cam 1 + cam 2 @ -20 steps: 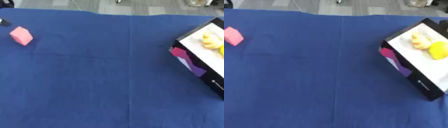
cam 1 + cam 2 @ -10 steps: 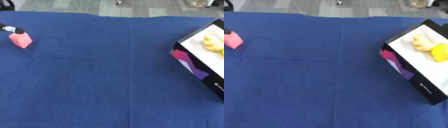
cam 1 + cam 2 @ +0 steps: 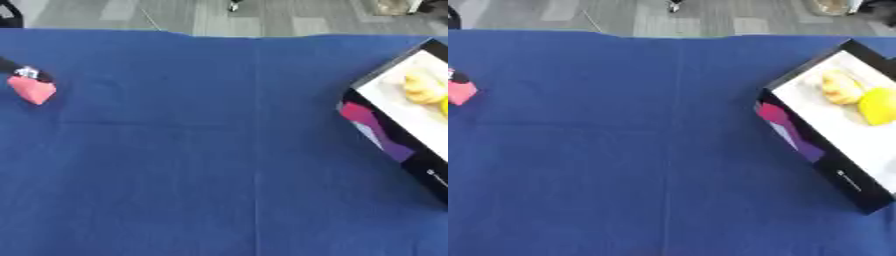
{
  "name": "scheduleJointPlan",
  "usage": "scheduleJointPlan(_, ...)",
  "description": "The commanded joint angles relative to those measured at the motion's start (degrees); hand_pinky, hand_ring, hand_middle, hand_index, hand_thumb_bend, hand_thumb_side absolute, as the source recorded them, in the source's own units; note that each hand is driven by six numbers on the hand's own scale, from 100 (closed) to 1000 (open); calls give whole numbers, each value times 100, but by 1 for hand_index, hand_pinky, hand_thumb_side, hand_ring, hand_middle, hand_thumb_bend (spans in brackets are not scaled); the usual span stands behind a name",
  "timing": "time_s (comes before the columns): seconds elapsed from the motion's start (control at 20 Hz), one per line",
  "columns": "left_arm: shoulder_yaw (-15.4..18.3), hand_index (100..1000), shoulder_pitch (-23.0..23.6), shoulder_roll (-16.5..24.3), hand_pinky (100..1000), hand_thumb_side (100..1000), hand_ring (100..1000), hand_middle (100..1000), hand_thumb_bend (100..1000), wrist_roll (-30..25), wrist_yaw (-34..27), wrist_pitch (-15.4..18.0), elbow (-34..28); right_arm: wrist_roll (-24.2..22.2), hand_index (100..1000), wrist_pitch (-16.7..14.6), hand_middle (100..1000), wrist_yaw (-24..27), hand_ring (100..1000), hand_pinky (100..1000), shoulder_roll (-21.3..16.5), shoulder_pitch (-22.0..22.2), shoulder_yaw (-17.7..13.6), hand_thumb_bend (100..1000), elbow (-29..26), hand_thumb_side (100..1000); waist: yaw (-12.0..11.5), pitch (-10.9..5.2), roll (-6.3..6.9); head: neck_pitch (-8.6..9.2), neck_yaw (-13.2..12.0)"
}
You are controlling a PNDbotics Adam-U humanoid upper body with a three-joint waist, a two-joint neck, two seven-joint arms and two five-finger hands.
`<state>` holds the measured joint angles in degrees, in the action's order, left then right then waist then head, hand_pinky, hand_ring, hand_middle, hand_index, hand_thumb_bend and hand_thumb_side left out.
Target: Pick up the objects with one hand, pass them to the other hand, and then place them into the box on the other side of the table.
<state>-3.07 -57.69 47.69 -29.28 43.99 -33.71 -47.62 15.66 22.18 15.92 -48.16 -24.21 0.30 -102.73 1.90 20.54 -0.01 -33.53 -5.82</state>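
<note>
Far over on the left, a pink block (image 3: 32,90) sits on the blue cloth (image 3: 219,150), close to the edge of the picture. The tip of the left hand (image 3: 22,71) touches the top of the block. Only a small black bit of the hand shows, with a pale spot on it, so I cannot tell if the fingers are spread, pressed together, or pinching the block. The block looks tilted, with one corner pointing down, so it may be starting to lift, but I cannot be sure. The middle of the cloth has nothing on it but a long fold line. On the right is the box (image 3: 815,150). It is black on the outside with pink and purple shapes on its side, and white on the inside. It lies at a slant. Two yellow things are in it, side by side: a pale lumpy one (image 3: 841,86) and a brighter round one (image 3: 878,105). Only a bit of the right hand shows, at the right edge of the right eye view. I think the job is partly done, because two things are already in the box. The pink block is the one left, as far as the pictures show. It is well apart from the box, all the way across the cloth. It has yet to be picked up, passed to the right hand, and put in the box.
</note>
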Motion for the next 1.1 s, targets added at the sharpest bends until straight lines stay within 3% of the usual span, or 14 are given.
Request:
scheduleJointPlan(0.05, 108, 794, -154, 95, 833, 421, 824, 717, 938, 185, 89, -150, 44, 25, 919, -3, 783, 25, 871, 867, -153, -74, -45, 539, -110, 365, 21, 10, 83, 103, -63)
scheduleJointPlan(0.45, 192, 749, -154, 10, 825, 425, 819, 712, 846, 491, 80, -333, 238, 64, 916, -21, 777, 28, 867, 865, -113, -32, -45, 541, -96, 368, 87, 106, 77, 117, -156)
scheduleJointPlan(0.7, 227, 701, -128, -35, 810, 412, 808, 695, 671, 724, -51, -403, 273, 72, 914, -29, 774, 24, 867, 865, -97, -22, -49, 540, -84, 369, 127, 140, 80, 125, -185)
scheduleJointPlan(0.75, 228, 701, -123, -42, 810, 412, 808, 695, 671, 773, -93, -415, 281, 71, 914, -30, 774, 24, 867, 865, -94, -25, -48, 540, -85, 369, 134, 143, 81, 125, -187)
scheduleJointPlan(0.85, 221, 664, -113, -62, 805, 377, 803, 681, 563, 836, -194, -407, 290, 72, 913, -32, 773, 26, 867, 864, -92, -26, -48, 541, -90, 368, 149, 147, 85, 120, -200)
scheduleJointPlan(1.1, 176, 592, -89, -88, 797, 345, 787, 650, 444, 866, -331, -370, 343, 84, 913, -35, 773, 35, 867, 864, -83, -15, -56, 539, -100, 370, 174, 142, 96, 115, -228)
